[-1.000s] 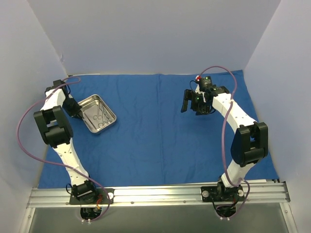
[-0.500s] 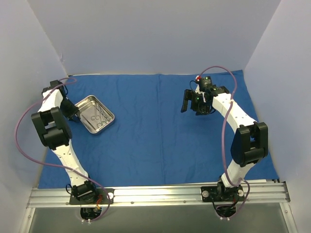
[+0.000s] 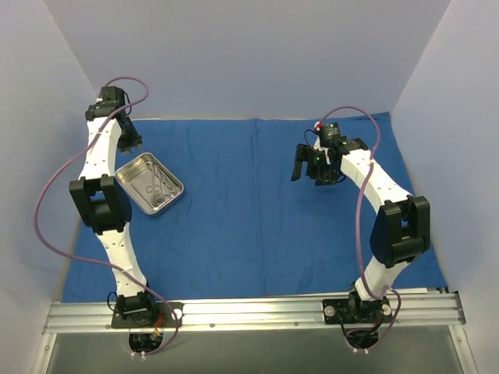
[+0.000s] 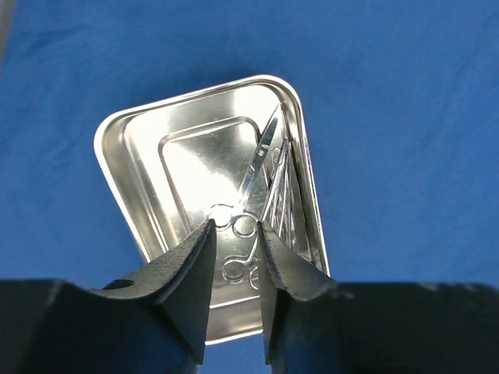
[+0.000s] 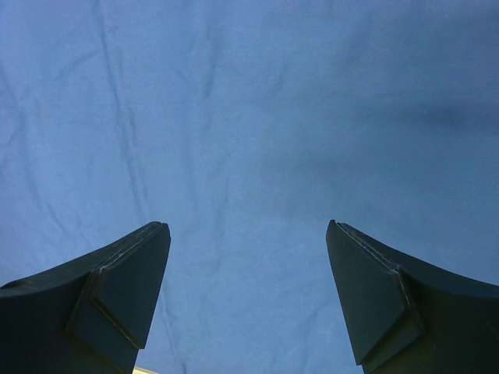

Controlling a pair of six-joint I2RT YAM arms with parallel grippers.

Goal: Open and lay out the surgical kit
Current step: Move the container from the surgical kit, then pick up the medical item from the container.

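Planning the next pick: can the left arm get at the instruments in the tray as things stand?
Probably yes. The left end effector hangs open over the tray, with nothing between. The instruments lie flat along one wall, so pinching may be fiddly.

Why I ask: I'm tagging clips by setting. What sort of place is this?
Probably a robot test booth, not an operating room: plain walls box in the blue cloth, an aluminium rail carries the arm bases, and a steel tray holds instruments.
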